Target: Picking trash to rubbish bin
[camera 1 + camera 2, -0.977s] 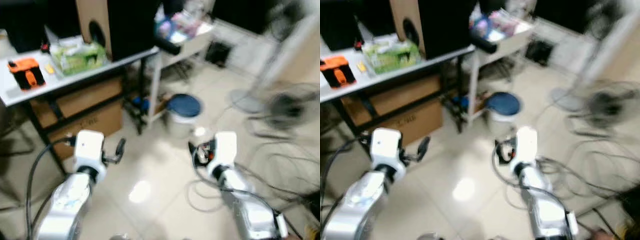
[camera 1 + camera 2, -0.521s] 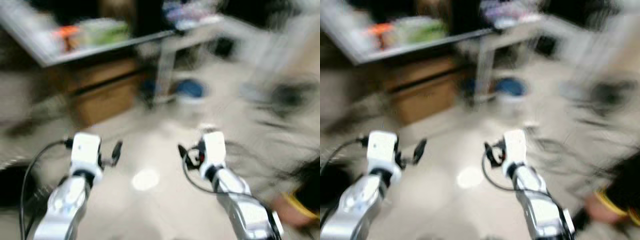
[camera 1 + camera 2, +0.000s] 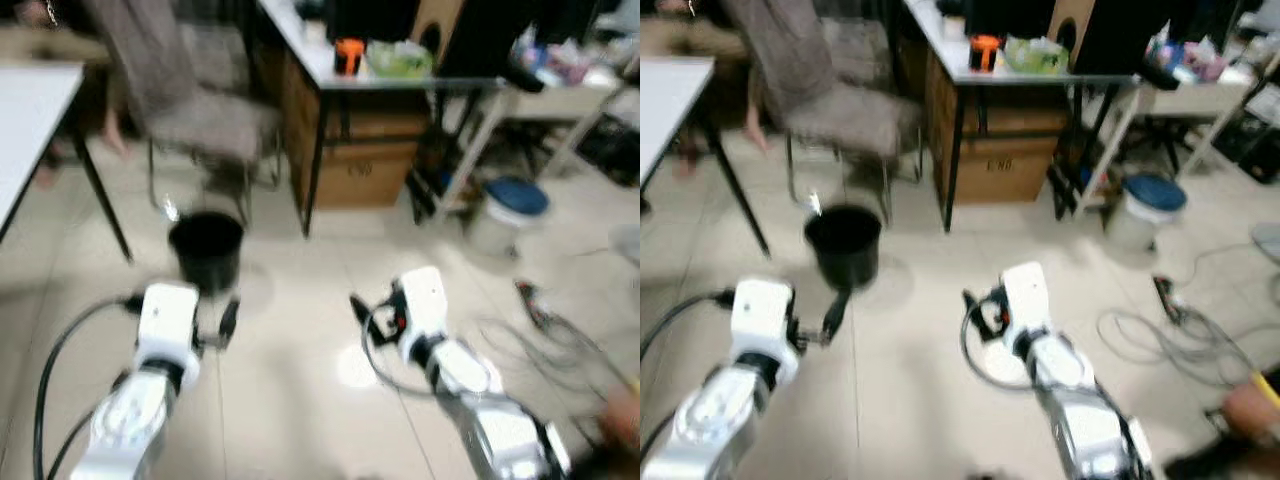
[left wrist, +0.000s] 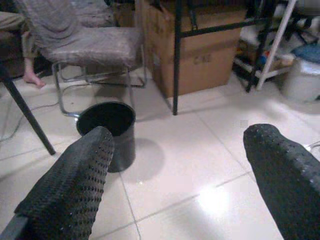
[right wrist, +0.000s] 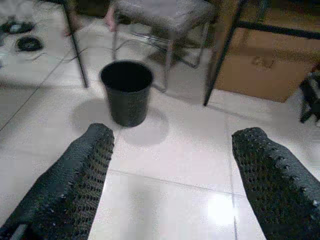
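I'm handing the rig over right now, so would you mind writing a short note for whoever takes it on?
Left gripper: open, empty, held out over the floor.
Right gripper: open, empty, likewise held out.
The black rubbish bin stands upright on the tiled floor, ahead and to the robot's left, in front of a grey chair. Its inside is too dark to tell what it holds.
Done: nothing is in hand.
Left: no trash can be made out on the floor from here; find a piece, pick it up, carry it to the bin. Mind the loose cables on the right.
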